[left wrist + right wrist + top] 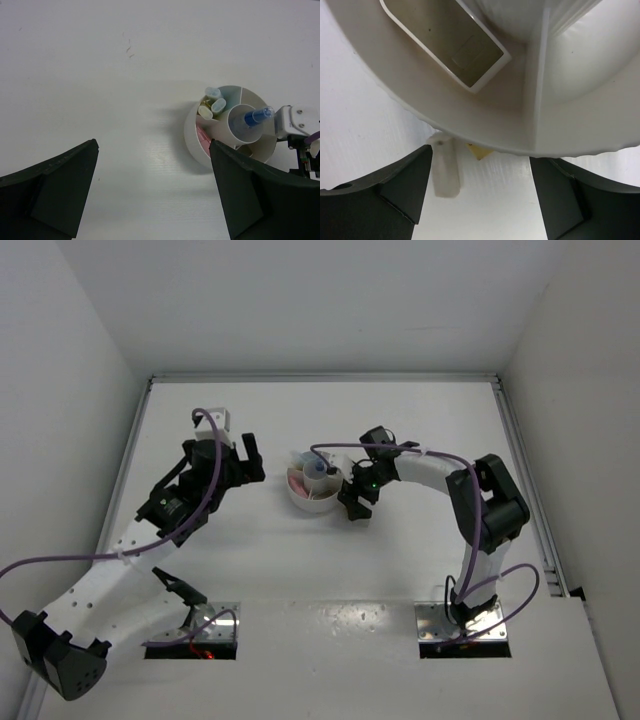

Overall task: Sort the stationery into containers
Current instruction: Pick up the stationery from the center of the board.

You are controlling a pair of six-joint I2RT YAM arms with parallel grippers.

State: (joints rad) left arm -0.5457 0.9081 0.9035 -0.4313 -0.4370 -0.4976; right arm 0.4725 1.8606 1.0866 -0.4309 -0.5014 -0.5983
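White tub (pixel 310 504) midway btwn side edges, blue marker (pixel 255 116) in ctr cup (pixel 239 131); left gripper (pixel 152 145) & right gripper (pixel 480 155) agape, gripping nothing.

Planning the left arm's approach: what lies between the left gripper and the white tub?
Only bare table between left gripper and tub; the top external view shows it.

R gripper (pixel 352 498) blocks tub's (pixel 305 502) right; left free.

The round white tub (pixel 191 131) stands upright, a blue marker (pixel 256 116) leaning in its centre cup, two pale-blue pieces (pixel 218 105) and a yellowish one (pixel 205 111) upright in the 10 o'clock compartment, and something pink (pixel 202 134) in the 8 o'clock compartment.
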